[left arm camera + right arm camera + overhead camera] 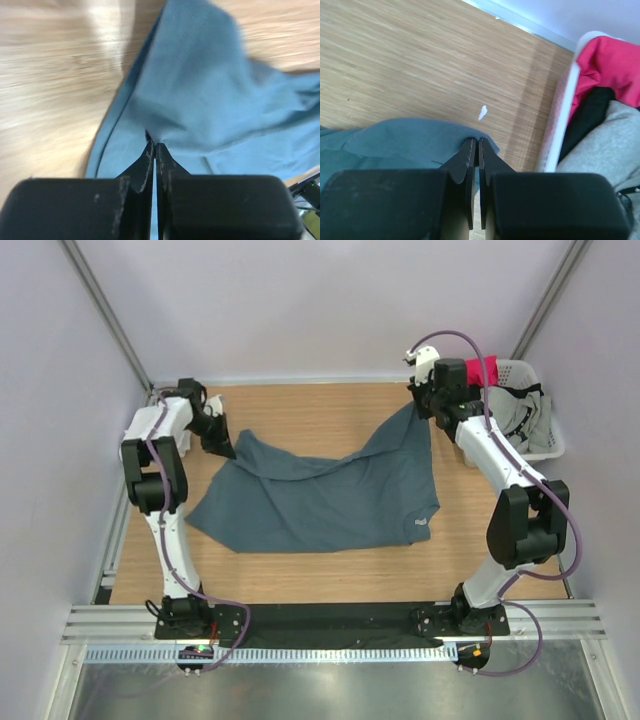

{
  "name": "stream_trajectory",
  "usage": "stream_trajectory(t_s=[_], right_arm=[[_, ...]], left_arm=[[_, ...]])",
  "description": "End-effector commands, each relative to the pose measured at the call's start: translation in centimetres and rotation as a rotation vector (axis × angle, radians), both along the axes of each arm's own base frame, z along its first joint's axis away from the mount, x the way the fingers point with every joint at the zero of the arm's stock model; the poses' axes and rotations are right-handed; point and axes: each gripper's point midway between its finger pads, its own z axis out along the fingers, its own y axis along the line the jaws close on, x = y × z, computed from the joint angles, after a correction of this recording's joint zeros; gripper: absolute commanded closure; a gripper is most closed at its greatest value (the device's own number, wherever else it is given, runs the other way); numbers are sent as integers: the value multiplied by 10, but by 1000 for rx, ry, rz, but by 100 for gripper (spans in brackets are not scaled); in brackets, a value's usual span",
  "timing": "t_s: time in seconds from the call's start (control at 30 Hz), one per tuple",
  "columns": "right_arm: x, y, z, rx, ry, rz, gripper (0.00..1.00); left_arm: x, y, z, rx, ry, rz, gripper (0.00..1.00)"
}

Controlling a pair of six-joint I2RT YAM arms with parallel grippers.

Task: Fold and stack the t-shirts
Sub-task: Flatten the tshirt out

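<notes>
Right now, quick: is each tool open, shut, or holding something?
Left tool: closed, pinching the blue t-shirt.
Right tool: closed, pinching another corner of the same shirt.

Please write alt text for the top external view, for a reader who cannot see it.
A slate-blue t-shirt lies spread on a wooden table, its two far corners pinched by the left gripper and the right gripper. A white basket of clothes stands at the table's far right.
</notes>
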Motion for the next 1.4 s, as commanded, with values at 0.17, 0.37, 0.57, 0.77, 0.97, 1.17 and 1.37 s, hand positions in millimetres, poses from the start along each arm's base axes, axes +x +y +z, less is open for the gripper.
stream_trajectory(t_s=[0.17,0.37,0.57,0.77,0.97,1.17,1.37], right_arm=[[-24,-41,166,4,-353,-144,99],[-67,-58,227,39,-457,-204,99],[-114,-59,287,115,-566,-209,99],[-167,-66,321,133,-640,-209,99],[-244,-67,353,164,-754,-163,99],[-303,-71,382,160,-816,-137,99],[-348,-76,433,155,-915,-128,99]], left_arm=[[20,10,220,-21,-519,-105,100],[-14,3,282,-6,-672,-128,100],[-53,0,355,64,-936,-160,100],[-106,-5,418,115,-1142,-168,100],[-159,-11,451,169,-1310,-196,100],[-212,-14,477,193,-1450,-159,100],[-259,-14,517,240,-1581,-120,100]])
